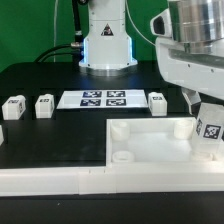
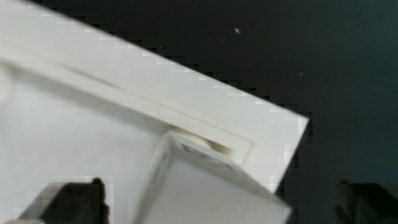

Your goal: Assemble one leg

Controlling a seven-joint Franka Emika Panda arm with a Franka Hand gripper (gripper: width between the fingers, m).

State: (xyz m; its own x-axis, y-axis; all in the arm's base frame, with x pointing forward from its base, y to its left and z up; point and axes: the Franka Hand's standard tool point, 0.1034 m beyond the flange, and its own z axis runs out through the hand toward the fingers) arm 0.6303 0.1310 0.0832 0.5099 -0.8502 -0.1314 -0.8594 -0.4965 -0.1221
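The large white panel [image 1: 150, 140] lies at the front of the table, and its corner fills the wrist view [image 2: 107, 120]. One leg [image 1: 210, 132], a white block with a tag, stands slightly tilted at the panel's corner on the exterior view's right. In the wrist view this leg [image 2: 214, 185] rises from the corner socket. My gripper [image 1: 206, 110] is over it. In the wrist view the gripper [image 2: 222, 205] is open, with dark fingers [image 2: 71, 203] wide on either side of the leg and a gap on each side.
Two more legs [image 1: 12, 107] [image 1: 44, 105] stand at the exterior view's left and a third [image 1: 158, 100] right of the marker board [image 1: 100, 98]. The robot base [image 1: 108, 45] stands behind. A white ledge [image 1: 60, 180] runs along the front.
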